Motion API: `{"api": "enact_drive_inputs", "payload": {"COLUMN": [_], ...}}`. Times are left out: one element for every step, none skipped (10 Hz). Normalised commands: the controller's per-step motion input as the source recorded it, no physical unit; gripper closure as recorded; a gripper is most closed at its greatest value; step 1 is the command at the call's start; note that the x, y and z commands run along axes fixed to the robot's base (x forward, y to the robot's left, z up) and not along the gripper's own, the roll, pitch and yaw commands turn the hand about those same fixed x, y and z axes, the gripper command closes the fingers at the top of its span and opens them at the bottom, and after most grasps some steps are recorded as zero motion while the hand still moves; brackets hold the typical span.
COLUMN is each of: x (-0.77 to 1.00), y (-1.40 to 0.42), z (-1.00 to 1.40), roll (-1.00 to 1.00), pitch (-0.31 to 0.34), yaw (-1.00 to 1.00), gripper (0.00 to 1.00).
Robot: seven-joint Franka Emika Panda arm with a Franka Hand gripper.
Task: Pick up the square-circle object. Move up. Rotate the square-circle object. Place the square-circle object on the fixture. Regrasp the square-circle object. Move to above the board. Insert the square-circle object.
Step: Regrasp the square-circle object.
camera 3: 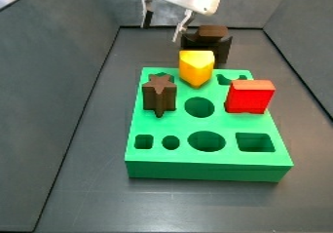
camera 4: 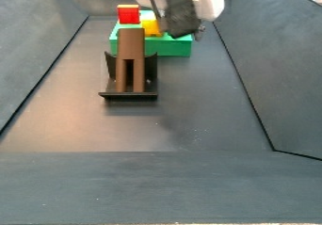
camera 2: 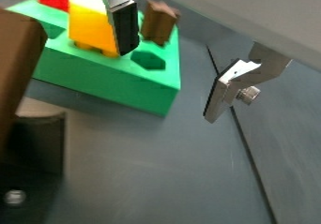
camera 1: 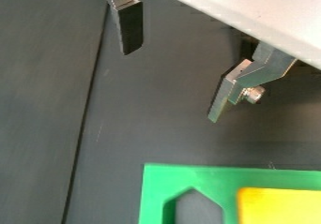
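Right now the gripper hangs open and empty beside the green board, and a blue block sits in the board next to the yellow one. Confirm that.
One detail is wrong: the block beside the yellow block is red, as a side view shows. The gripper does hang open and empty beside the board.

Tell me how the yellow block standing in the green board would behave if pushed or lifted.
The yellow block looks rigid and probably light, like moulded plastic. Its base seems seated in the green board, so a push would likely jam it rather than slide it. The open hand, hovering near it, might slip on its smooth faces.
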Motion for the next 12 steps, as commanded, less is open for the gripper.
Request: {"api": "enact_drive_inputs", "payload": {"x": [-0.04,-0.04,-0.05,-0.06,-0.05,-0.05,-0.04,-0.04,-0.05,-0.04,-0.04,-0.04], "y": [0.02,0.01,-0.01,-0.01,-0.01,-0.01,-0.01,-0.01,0.0,-0.01,-0.01,-0.01], "z": [0.01,0.01,0.01,0.01,0.01,0.01,0.0,0.0,0.0,-0.01,-0.01,-0.01], "roll": [0.74,0.73,0.72,0.71,0.7,0.68,0.67,0.67,0.65,0.63,0.49,0.4], "pitch": [-0.287,-0.302,-0.333,-0.348,-0.356,-0.353,-0.344,-0.332,-0.288,-0.219,-0.106,-0.033], "yaw": [-1.0,-1.0,-1.0,-1.0,-1.0,-1.0,-1.0,-1.0,-1.0,-0.99,-0.76,-0.61], "gripper": [0.0,0.0,0.0,0.0,0.0,0.0,0.0,0.0,0.0,0.0,0.0,0.0]}}
